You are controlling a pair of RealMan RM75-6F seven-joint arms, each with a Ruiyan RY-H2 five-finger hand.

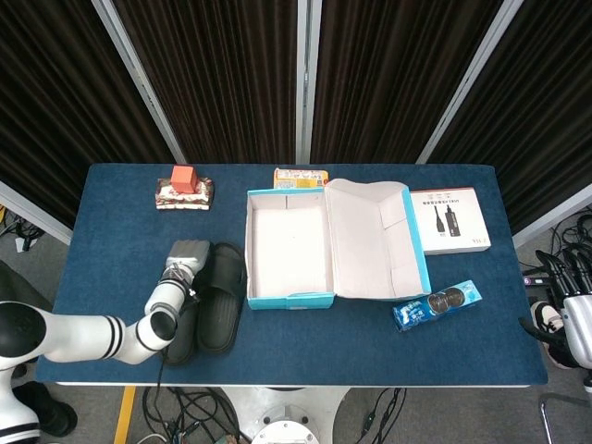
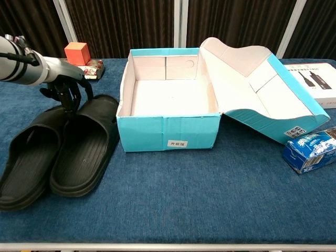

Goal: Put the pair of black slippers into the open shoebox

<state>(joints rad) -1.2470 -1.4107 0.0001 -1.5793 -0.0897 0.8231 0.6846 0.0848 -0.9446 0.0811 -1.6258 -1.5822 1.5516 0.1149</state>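
Your left hand (image 2: 67, 90) has its fingers curled down over the toe ends of the pair of black slippers (image 2: 58, 149), pinching them where the two straps meet. The slippers lie side by side and touching on the blue table (image 2: 210, 199), just left of the open shoebox (image 2: 168, 110), the nearer one almost against its turquoise wall. The box stands with its lid folded out to the right. Your right hand (image 1: 569, 310) hangs off the table's right edge, well apart from everything; you cannot tell its finger state from here.
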